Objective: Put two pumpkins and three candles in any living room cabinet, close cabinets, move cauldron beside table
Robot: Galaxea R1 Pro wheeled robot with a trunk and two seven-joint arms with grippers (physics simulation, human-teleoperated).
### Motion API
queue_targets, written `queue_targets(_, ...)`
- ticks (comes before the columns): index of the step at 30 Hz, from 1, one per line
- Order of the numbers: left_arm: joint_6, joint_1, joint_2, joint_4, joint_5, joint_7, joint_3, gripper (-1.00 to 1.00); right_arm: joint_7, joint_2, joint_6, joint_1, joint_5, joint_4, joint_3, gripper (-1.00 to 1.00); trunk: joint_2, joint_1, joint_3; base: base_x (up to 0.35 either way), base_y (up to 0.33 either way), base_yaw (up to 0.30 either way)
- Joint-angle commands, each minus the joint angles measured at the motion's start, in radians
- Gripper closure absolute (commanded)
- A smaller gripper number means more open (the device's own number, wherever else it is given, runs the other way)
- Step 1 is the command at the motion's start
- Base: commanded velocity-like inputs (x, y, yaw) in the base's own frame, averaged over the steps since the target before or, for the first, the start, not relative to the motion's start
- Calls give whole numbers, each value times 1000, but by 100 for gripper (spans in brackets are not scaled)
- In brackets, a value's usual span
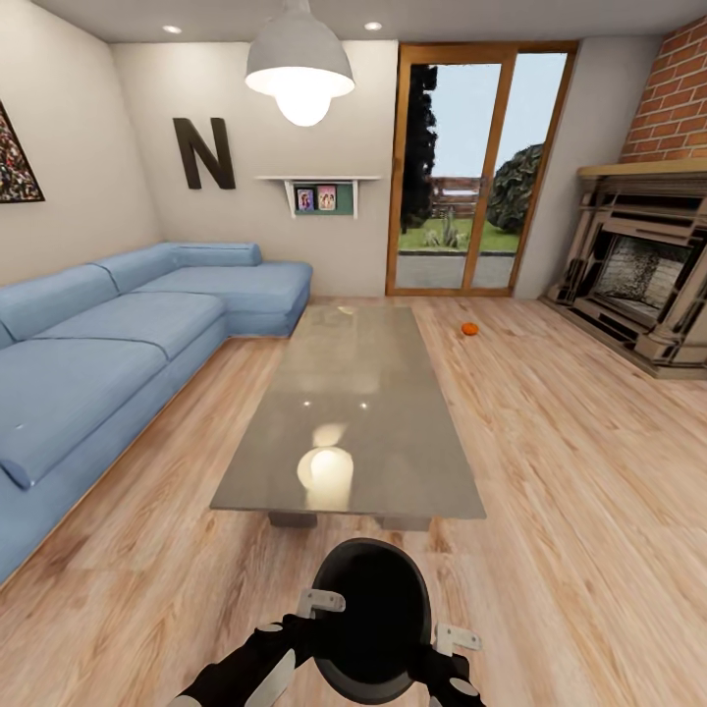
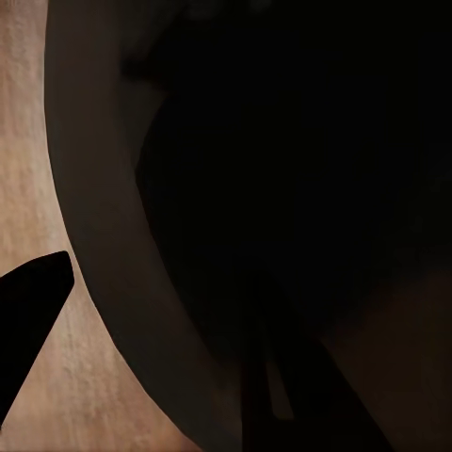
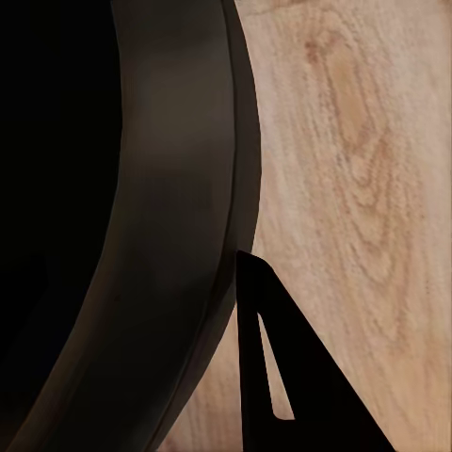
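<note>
The black cauldron (image 1: 373,614) is right in front of me, just short of the near end of the grey glossy table (image 1: 353,393). My left gripper (image 1: 319,602) is shut on its left rim (image 2: 104,235), with one finger outside and one inside. My right gripper (image 1: 455,640) is shut on the right rim (image 3: 169,235); its outer finger (image 3: 273,377) shows against the floor. One orange pumpkin (image 1: 469,329) lies on the floor beyond the table, to the right. The candles and the cabinet are out of view.
A blue corner sofa (image 1: 108,344) runs along the left of the table. A fireplace (image 1: 638,275) stands against the right wall and a glass door (image 1: 471,177) at the back. Wooden floor lies open to the right of the table.
</note>
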Motion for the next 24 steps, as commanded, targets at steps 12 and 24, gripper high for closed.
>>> queue_targets(12, 3, 0, 2, -2, 3, 5, -9, 100, 1, 0, -4, -1, -11, -17, 9, 100, 0, 0, -1, 60, 0, 0)
queue_targets(24, 3, 0, 2, -4, 3, 5, -6, 100, 1, 0, -4, -1, -11, -17, 9, 100, -42, 23, -20, 1, 0, 0)
